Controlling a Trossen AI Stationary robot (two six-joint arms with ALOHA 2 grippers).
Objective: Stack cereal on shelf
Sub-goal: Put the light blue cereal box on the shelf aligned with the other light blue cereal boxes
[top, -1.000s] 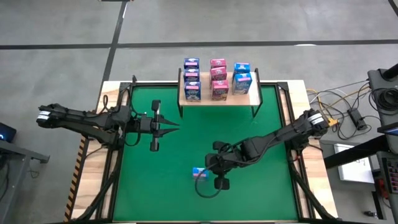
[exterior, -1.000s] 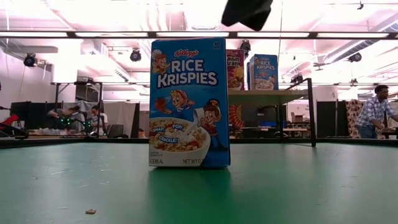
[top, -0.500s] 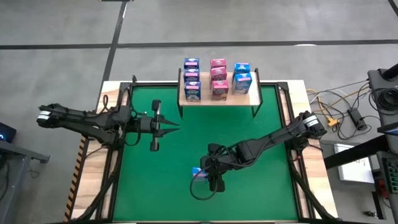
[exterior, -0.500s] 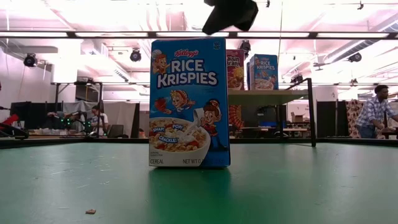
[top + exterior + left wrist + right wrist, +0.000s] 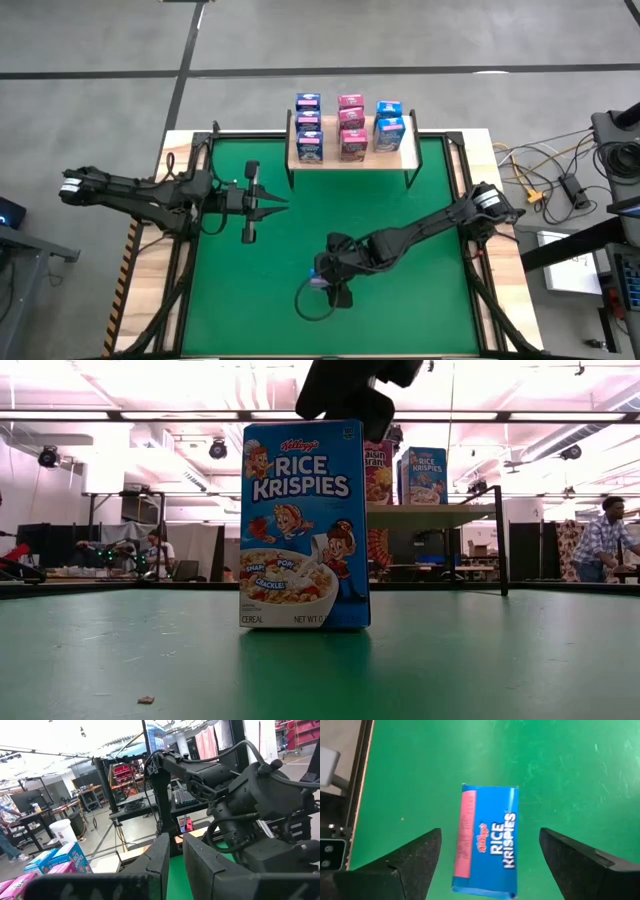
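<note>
I see my right gripper has just spread wide open above the lone blue box, ready to grab it.

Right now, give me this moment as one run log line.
right end effector: open, above upright Rice Krispies box on green table | left end effector: shut, waiting mid-table | shelf: eight cereal boxes

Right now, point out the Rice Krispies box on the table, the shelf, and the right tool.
Rice Krispies box [image 5: 304, 525]: low view, middle of its printed front.
Shelf [image 5: 410, 157]: high view, bare right end of the wood board.
Right tool [image 5: 487, 851]: right wrist view, midway between its open fingertips.
</note>
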